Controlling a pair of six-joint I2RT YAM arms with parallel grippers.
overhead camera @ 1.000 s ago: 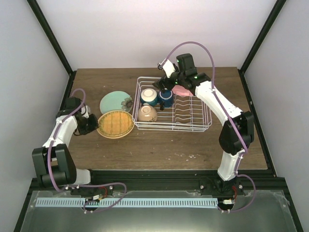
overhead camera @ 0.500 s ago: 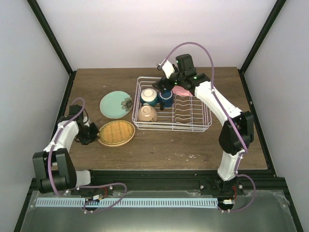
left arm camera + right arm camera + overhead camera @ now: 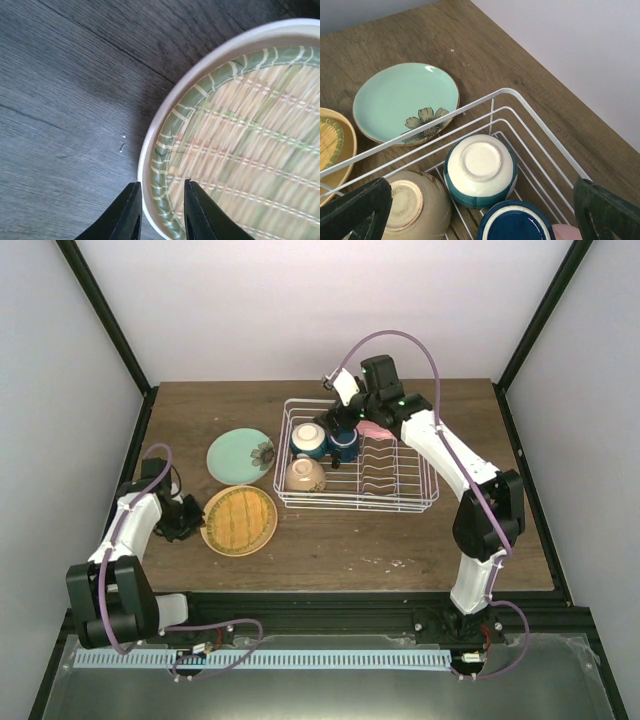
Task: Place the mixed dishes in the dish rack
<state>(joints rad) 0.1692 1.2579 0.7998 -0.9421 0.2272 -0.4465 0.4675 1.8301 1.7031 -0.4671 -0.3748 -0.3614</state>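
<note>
Top view: tan-yellow woven-pattern round plate lies flat on the brown wooden desk, outside the white wire dish rack. Left wrist: left pincer narrowly parted astride its rim (stiff, slick, breakable; grip there). Right wrist: right pincer gapes empty.

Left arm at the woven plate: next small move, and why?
Probably open the left gripper wider at the tan woven plate's rim. Its jaws straddle that rim with a narrow gap, and they are opening. The plate lies flat on the table, outside the dish rack, so it has yet to be loaded.
</note>
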